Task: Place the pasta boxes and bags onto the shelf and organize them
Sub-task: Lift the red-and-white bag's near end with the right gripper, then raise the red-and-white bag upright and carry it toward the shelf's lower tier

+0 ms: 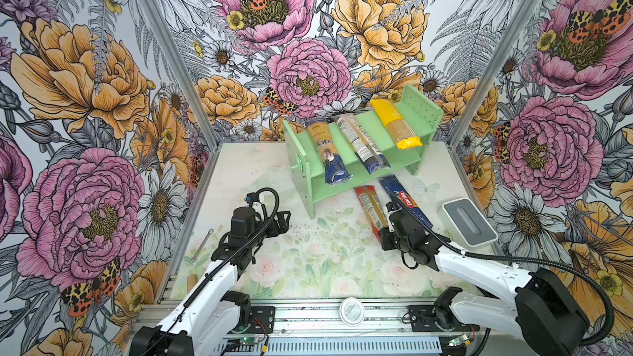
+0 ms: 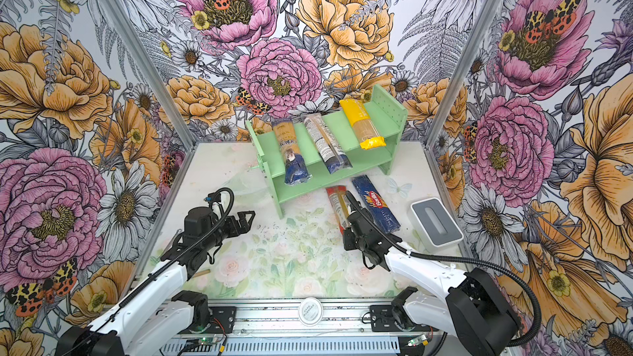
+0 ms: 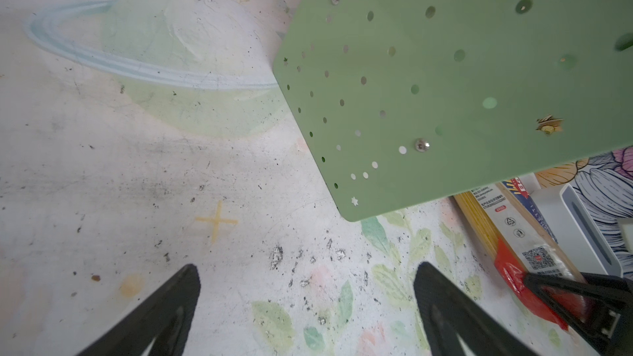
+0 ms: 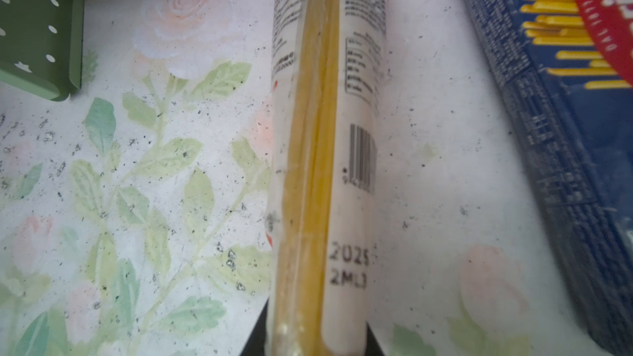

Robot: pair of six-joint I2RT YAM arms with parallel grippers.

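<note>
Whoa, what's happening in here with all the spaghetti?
Pasta is getting shelved. The right end effector is shut on the red pack, lying on the table beside the dark blue box. The left end effector hangs open near the shelf, holding nothing. A yellow pack and two clear packs already lie across the shelf.

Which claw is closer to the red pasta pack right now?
Right. The right claw is shut on the red pasta pack; the left claw hangs open beside the shelf, apart from it.
</note>
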